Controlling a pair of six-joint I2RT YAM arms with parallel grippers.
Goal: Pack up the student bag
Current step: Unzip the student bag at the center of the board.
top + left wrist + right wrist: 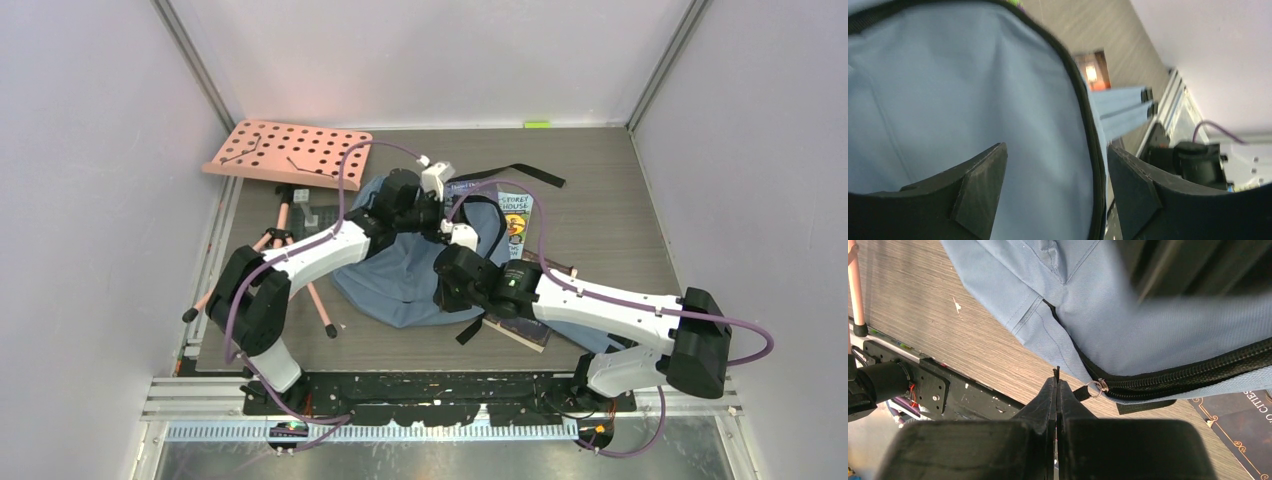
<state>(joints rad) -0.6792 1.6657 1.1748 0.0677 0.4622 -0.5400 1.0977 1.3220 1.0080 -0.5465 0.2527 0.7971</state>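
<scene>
The student bag (pixel 400 285), blue-grey fabric with black zippers, lies in the middle of the table. My left gripper (pixel 440 215) is over its far part. In the left wrist view the left gripper (pixel 1055 150) stands open, with pale bag fabric (pixel 973 100) and its black zipper edge (pixel 1093 150) between the fingers. My right gripper (pixel 452 290) is at the bag's near right side. In the right wrist view the right gripper (pixel 1057 382) is shut on the black zipper pull (pixel 1083 391), which hangs from a metal ring (pixel 1096 387) at the end of the zipper (pixel 1188 372).
A colourful book (pixel 517 225) and a dark book (pixel 525 325) lie partly under the bag's right side. A pink pegboard (pixel 290 152) and a pink-legged tripod (pixel 290 235) stand at the left. A black strap (pixel 530 175) trails behind the bag.
</scene>
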